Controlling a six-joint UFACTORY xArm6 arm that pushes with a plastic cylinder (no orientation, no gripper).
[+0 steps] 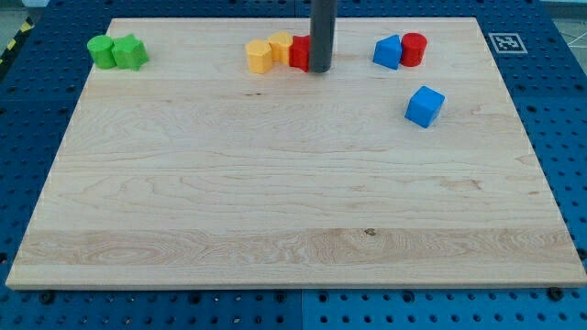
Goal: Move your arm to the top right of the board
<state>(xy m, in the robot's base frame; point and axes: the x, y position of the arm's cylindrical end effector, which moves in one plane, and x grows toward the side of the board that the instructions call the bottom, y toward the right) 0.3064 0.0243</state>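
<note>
My tip [319, 69] is at the view's top centre of the wooden board [293, 202], right beside a red block [299, 53] on its right side; whether they touch I cannot tell. Left of the red block sit a yellow block [282, 46] and an orange block [260, 57], close together. To the tip's right lie a blue block [388, 52] and a red cylinder [414, 49], side by side. A blue cube [425, 106] lies below them. The rod rises out of the view's top.
A green cylinder [100, 51] and a green block [130, 52] sit together at the board's top left. A black-and-white marker [505, 42] is at the top right corner. Blue perforated table [559, 101] surrounds the board.
</note>
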